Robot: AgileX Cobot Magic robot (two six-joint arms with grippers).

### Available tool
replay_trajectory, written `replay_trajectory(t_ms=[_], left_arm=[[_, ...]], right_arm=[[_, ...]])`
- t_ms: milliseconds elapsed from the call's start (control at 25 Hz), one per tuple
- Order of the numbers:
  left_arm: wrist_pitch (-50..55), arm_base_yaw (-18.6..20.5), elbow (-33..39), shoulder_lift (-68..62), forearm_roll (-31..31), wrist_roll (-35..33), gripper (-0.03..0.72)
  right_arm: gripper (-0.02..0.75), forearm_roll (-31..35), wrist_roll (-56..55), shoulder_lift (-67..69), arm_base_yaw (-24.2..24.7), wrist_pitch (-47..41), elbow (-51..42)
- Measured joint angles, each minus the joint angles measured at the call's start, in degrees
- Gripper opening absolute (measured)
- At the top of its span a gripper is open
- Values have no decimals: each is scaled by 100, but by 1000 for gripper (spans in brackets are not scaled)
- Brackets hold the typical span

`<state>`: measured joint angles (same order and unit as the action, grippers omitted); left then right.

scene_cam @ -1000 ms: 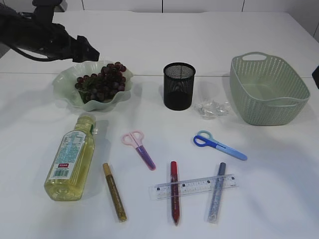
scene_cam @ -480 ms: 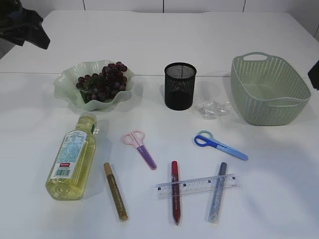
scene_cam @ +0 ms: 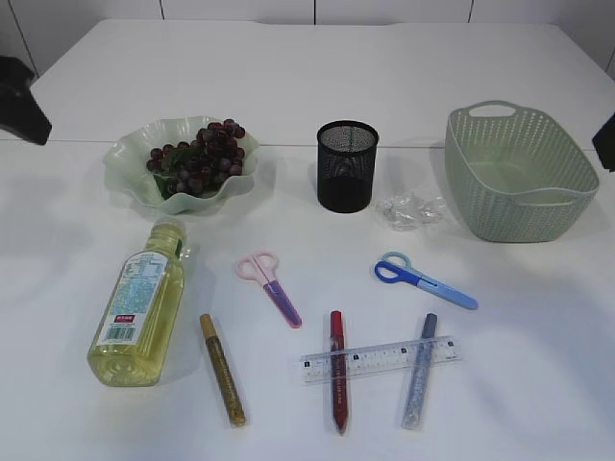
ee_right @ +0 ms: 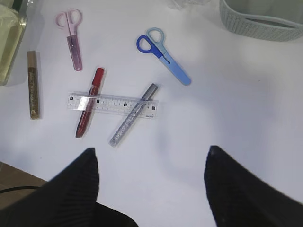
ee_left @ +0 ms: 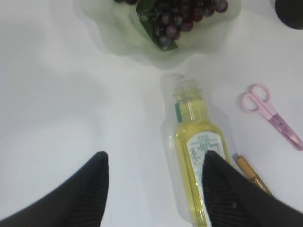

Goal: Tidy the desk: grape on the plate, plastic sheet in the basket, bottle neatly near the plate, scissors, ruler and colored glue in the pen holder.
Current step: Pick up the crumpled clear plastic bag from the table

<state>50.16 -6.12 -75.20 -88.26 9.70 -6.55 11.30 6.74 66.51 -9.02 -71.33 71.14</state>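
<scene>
Your left gripper (ee_left: 154, 189) hovers with its jaws apart and empty high to the left of the bottle (scene_cam: 137, 304), which lies on its side near the left edge of the worktop (scene_cam: 538, 365), cap toward the plate (scene_cam: 130, 168) behind it, long axis running front to back. The grapes (scene_cam: 197, 154) already sit on that plate. Just right of the bottle lie the gold glue stick (scene_cam: 222, 370) and the pink scissors (scene_cam: 270, 285). Your right gripper (ee_right: 151, 184) also hangs with jaws apart, holding nothing, over the front edge. The clear ruler (ee_right: 112, 105) lies crosswise over the red glue stick (ee_right: 90, 101) and silver glue stick (ee_right: 133, 114), blue scissors (ee_right: 163, 55) behind. The pen holder (scene_cam: 347, 165) stands mid-worktop, the crumpled plastic sheet (scene_cam: 411, 208) between it and the basket (scene_cam: 519, 173).
</scene>
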Motion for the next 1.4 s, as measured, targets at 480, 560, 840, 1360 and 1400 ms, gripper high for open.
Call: replay_trajectory(t_ms=[480,560,840,1360,1400], left_arm=[[388,0,1293,1885,0,148,450],[411,0,1293,2097,0,148,449],[571,0,1293,2346,0,148,447],[764,0,1305,2346,0,151,446],[764,0,1305,2346,0,151,446]], right_arm=[[522,82,0,44,0,317,0],[501,262,28,175,0,398,12],[489,670,246,1334,0,624,794],[488,467,346,4235,0,267,3414],[488,389,364,4380,0,263,3503]])
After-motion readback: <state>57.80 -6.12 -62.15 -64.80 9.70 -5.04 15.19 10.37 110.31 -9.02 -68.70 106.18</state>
